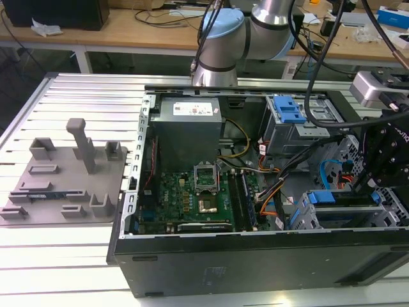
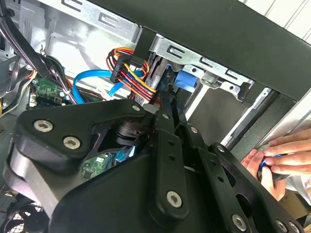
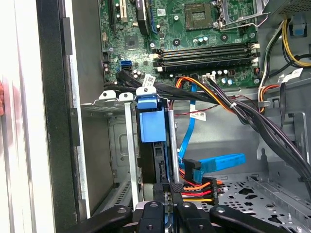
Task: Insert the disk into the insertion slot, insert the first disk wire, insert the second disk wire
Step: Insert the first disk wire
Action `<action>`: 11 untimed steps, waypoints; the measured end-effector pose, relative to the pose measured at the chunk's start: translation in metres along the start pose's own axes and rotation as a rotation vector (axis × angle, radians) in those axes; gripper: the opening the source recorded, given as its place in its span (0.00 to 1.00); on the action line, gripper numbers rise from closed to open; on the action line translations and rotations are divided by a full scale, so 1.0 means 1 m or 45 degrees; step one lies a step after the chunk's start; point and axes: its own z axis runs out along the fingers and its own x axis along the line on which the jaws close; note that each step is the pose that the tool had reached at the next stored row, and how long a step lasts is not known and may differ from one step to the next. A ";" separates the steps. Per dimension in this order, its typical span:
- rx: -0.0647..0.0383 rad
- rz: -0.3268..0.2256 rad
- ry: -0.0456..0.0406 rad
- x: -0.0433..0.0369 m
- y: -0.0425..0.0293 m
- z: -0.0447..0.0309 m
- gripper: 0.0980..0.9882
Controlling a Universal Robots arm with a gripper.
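Note:
The disk (image 3: 156, 160) stands on edge in its bright blue frame (image 3: 152, 124), partly inside the insertion slot (image 3: 127, 145), the grey sheet-metal cage at the case's front corner. My gripper (image 3: 167, 190) is opening at the disk's rear edge, its black fingers (image 2: 166, 127) still close together. In the exterior view the gripper (image 1: 365, 182) hangs over the cage (image 1: 303, 214) at the right, and the blue frame (image 1: 323, 197) shows there. A blue flat data cable (image 3: 216, 162) and a connector with red, yellow and black wires (image 3: 199, 189) lie loose right beside the disk.
The case's black side wall (image 3: 51, 121) runs close beside the cage. Thick black cables (image 3: 262, 126) cross toward the motherboard (image 3: 194, 34). A taller grey cage with a blue latch piece (image 1: 291, 112) stands further back. A person's hand (image 2: 282, 155) rests outside the case wall.

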 end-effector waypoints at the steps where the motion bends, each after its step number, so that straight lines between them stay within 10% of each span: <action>1: 0.000 0.000 0.000 0.0000 0.0000 -0.0004 0.07; 11: 0.000 0.000 0.001 -0.0020 0.0003 -0.0052 0.07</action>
